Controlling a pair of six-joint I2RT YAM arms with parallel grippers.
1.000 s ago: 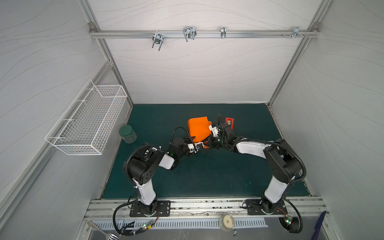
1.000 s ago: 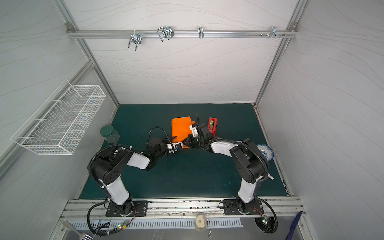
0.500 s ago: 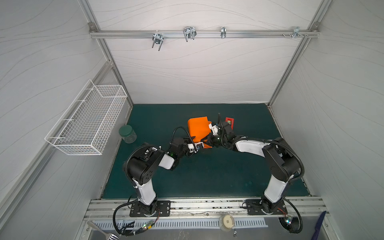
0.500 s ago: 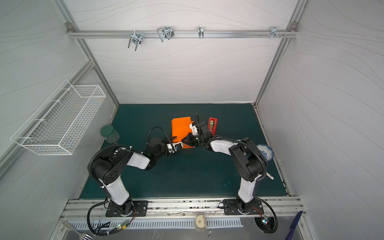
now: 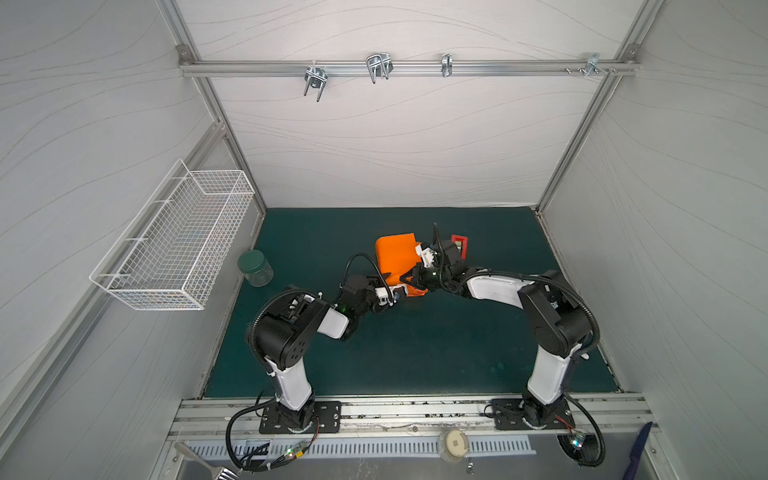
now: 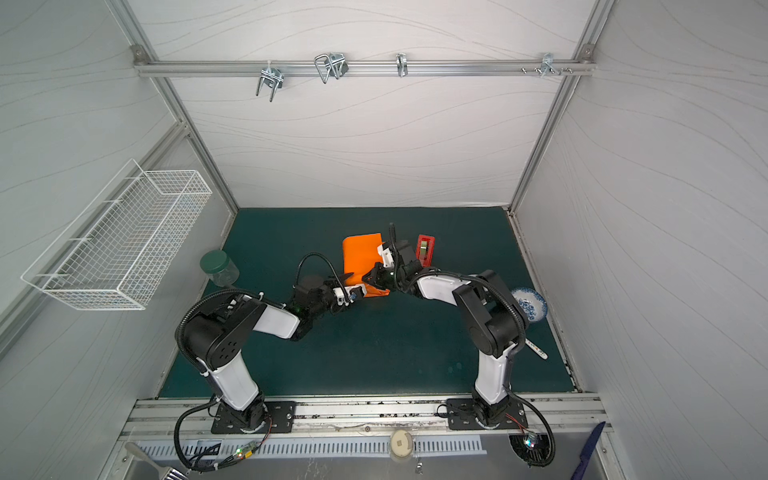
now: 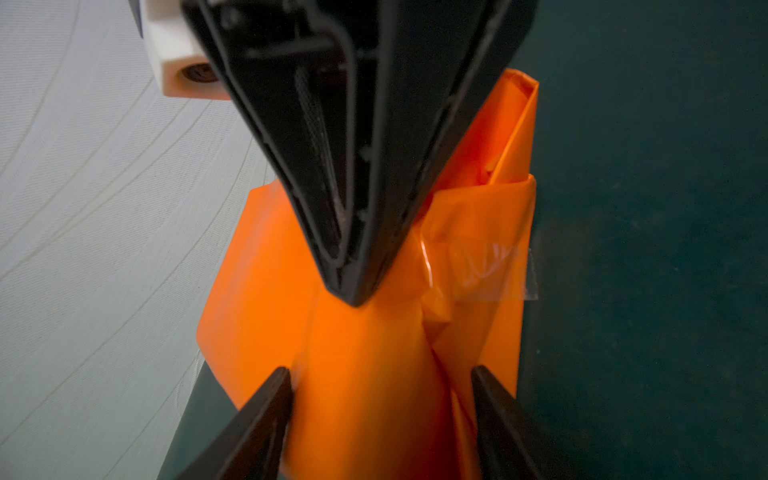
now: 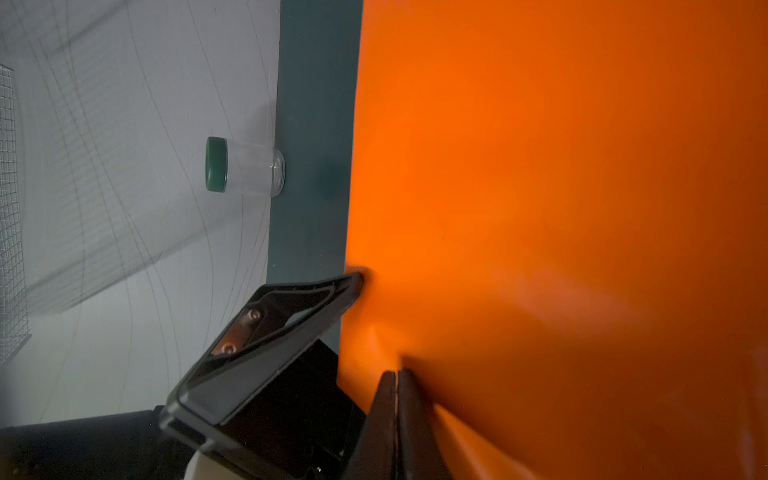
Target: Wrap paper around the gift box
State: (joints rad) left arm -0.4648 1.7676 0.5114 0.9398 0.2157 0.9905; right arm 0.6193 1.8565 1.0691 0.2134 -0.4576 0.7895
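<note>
The paper (image 5: pixel 395 254) hides the gift box completely, at the far middle of the counter (image 5: pixel 415 345).
A green-lidded jar (image 5: pixel 254 268) stands far left; the left tool (image 7: pixel 382 376) grips the paper between wide jaws; the right tool (image 8: pixel 397 376), jaws pressed together, touches the paper near clear tape (image 7: pixel 486 270); a red tape dispenser (image 6: pixel 424 249) is just beside, on the right.

Left tool (image 7: pixel 381 401) clamped wide, right tool (image 8: pixel 397 376) closed.

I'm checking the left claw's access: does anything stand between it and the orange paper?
Nothing visible does. The left claw straddles the folded end of the paper, with the paper against its jaws on both sides. The right claw, shut, presses its tip on the same end just beyond, not in the gap.
</note>
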